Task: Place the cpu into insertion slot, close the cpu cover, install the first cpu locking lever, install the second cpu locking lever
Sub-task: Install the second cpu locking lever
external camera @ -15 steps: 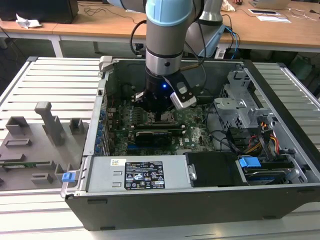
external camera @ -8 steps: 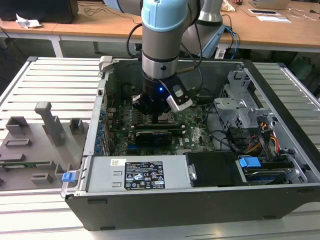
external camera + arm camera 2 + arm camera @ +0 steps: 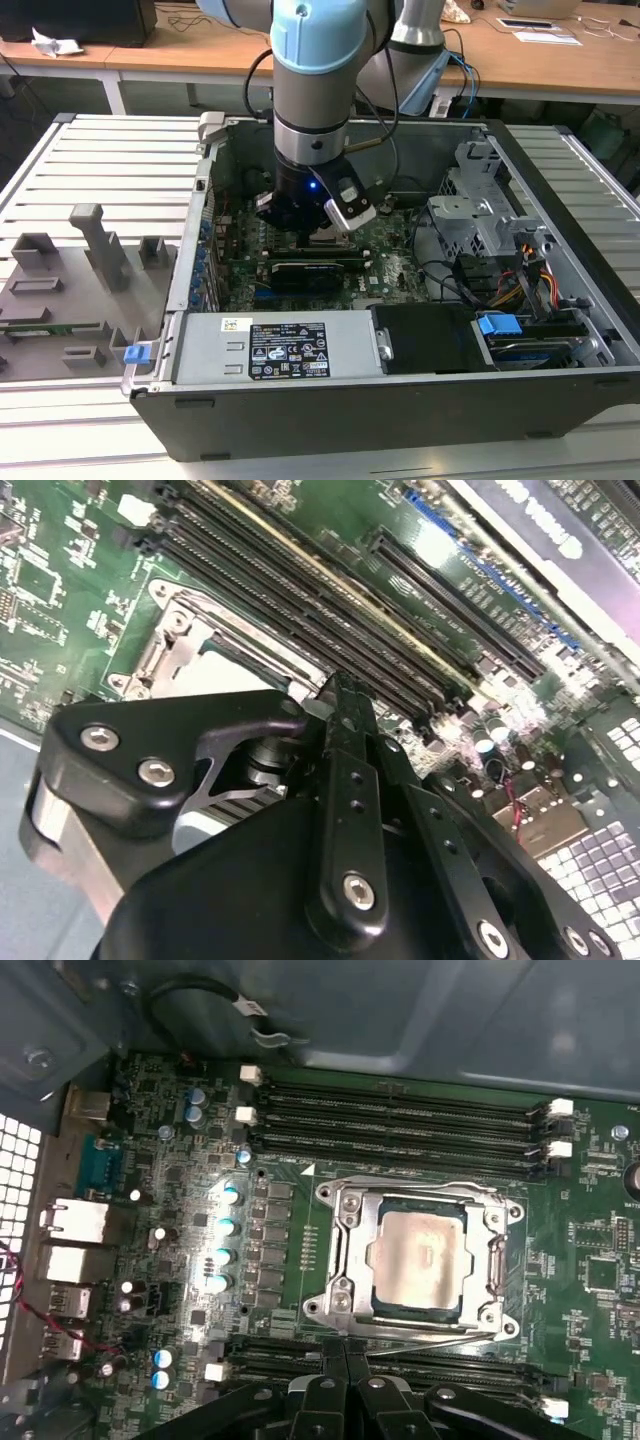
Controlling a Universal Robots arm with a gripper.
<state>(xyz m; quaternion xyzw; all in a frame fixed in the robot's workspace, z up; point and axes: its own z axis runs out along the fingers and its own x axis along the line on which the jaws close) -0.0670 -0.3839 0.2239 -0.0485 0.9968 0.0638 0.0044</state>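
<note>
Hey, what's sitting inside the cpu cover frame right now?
In the first wrist view, the cpu lies in the open centre of the cpu cover, its silver-grey top showing. The frame overlaps the chip's edges, and the socket contacts underneath are covered by the chip.

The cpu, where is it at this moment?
In the first wrist view the cpu lies in its socket on the motherboard, under the closed cpu cover, between two banks of memory slots.

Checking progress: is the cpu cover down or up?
Down: the cpu cover lies flat around the cpu in the first wrist view.
</note>
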